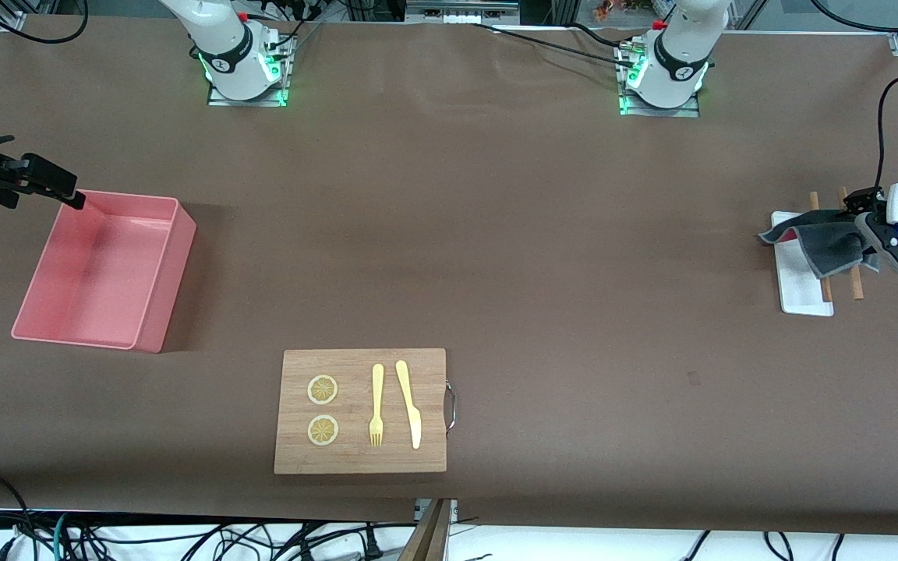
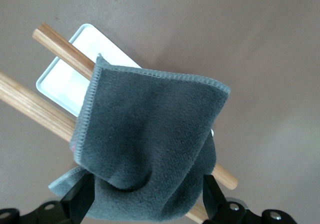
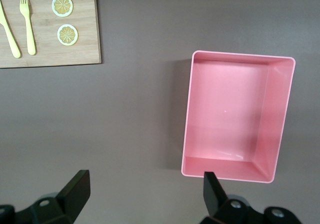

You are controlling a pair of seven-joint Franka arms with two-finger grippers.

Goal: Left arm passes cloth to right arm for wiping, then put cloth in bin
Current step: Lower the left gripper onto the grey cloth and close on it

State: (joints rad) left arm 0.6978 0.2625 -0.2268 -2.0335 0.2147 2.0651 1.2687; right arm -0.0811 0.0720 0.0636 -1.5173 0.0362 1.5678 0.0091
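Cloth (image 2: 150, 144): dark grey soft fabric with a stitched hem, a trace of pink at one edge. It is draped over two wooden sticks (image 2: 65, 54) that lie across a small flat white tray (image 2: 60, 79), close to the bench edge at the left arm's end. One fold bunches up between the fingers (image 2: 80, 196) of the left gripper (image 1: 874, 238).

Left gripper: the arm reaches in low from the bench edge at its own end, wrist pointed nearly straight down at the cloth. The fingers stand wide apart on either side of the bunched fold; whether they press on the fabric cannot be told.

Bin (image 1: 106, 269): pink rectangular tub with tall sloping walls, nothing inside it, standing near the bench edge at the right arm's end.

Right gripper (image 1: 67, 195): waits in the air over the bin's corner, its fingers spread apart and holding nothing.

Wooden board (image 1: 361, 411): near the bench edge closest to the front camera, bearing two lemon slices (image 1: 323, 389), a yellow fork (image 1: 376, 405) and a yellow knife (image 1: 410, 405).

No readable writing or labels seen.
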